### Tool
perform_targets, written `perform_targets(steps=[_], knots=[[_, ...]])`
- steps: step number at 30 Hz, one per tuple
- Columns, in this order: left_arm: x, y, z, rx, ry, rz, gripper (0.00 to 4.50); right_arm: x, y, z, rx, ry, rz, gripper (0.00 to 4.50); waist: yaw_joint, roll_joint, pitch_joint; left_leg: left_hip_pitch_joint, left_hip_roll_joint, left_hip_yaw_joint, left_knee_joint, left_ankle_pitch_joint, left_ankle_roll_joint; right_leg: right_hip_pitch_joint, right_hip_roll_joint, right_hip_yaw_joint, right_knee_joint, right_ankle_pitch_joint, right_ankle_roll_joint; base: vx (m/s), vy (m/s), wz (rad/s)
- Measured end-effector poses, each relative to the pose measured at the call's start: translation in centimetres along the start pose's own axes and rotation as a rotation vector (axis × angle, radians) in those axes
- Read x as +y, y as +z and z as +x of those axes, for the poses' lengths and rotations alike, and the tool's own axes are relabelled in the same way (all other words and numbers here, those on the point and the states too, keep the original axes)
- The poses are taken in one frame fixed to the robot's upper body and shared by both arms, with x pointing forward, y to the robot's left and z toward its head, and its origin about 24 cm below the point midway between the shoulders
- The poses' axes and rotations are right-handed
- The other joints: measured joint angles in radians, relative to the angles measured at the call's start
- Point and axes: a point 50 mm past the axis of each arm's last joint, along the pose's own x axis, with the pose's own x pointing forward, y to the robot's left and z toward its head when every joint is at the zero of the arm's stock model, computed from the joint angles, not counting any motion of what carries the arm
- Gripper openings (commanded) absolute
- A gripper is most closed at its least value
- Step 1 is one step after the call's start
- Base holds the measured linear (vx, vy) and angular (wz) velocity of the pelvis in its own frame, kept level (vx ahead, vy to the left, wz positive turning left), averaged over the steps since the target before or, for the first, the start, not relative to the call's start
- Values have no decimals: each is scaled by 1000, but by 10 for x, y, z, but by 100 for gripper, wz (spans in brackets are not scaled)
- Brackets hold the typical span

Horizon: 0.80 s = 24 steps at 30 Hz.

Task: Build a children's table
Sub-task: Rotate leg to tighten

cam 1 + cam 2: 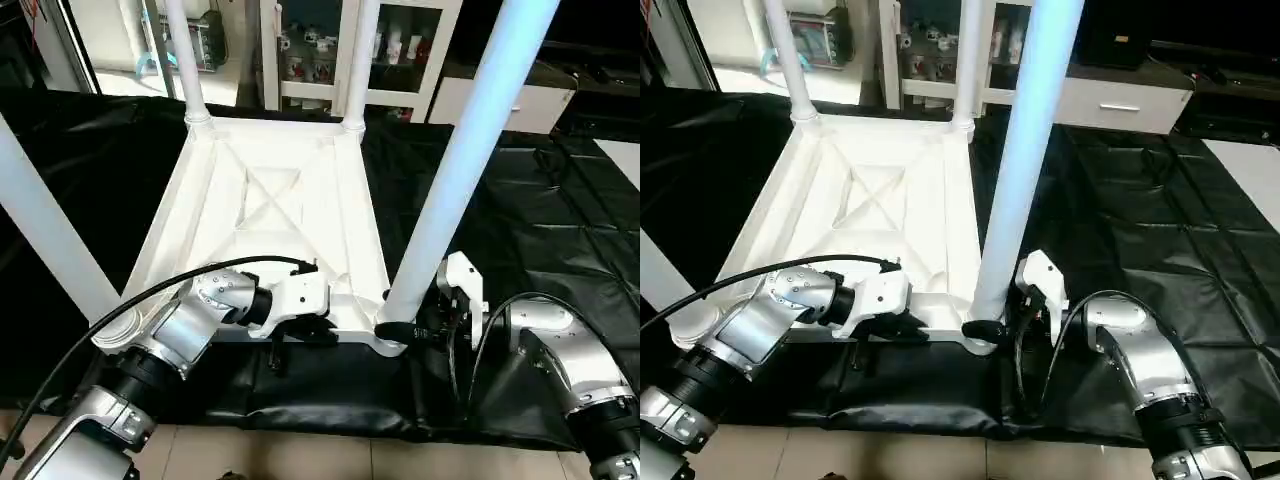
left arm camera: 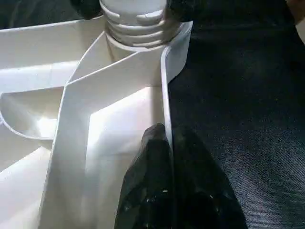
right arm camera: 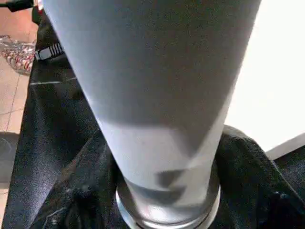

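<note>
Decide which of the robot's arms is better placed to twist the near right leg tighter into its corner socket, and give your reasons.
The right. Its gripper already sits at the base of that leg, fingers around it. The left gripper is pinched on the tabletop's near rim, probably steadying the top.

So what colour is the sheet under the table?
Black sheet, clearest in the left eye view.

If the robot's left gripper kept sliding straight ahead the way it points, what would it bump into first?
Probably the ribbed base of the near right leg in its corner socket. The left gripper, pinching the tabletop's rim, points along that rim toward it.
</note>
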Motion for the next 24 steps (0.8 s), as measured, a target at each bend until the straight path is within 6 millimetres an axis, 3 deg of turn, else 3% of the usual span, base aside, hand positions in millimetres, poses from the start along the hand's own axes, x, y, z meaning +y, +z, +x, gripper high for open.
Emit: perform_targets(steps=[6, 9, 13, 18, 24], knots=[[13, 3, 11, 6, 132, -36, 0, -14, -5, 6, -101, -218, 135, 250, -15, 1, 0, 2, 0, 0, 5, 0, -1, 2, 0, 1, 1, 3, -4, 0, 0, 0], [28, 13, 29, 19, 271, -134, 0, -31, -1, 15, -143, -469, 216, 250, -30, 3, 1, 1, -1, 0, 5, 1, -2, 0, 0, 2, -1, 3, -3, 0, 0, 0], [40, 26, 55, 33, 405, -255, 0, -42, 6, 28, -113, -752, 227, 250, -31, 10, -2, 2, -2, -2, 5, 2, -2, 0, 0, 1, -1, 3, -2, 0, 0, 0], [47, 31, 65, 46, 487, -285, 0, -44, 15, 44, -55, -885, 112, 227, -30, 14, -5, 1, -2, -4, 2, 2, -2, 2, 1, 0, -2, 3, 0, 0, 0, 0], [49, 34, 68, 50, 516, -276, 0, -45, 17, 48, -120, -934, 151, 216, -29, 15, -6, 1, -3, -3, 1, 2, -2, 1, 0, 0, -2, 3, 0, 0, 0, 0]])
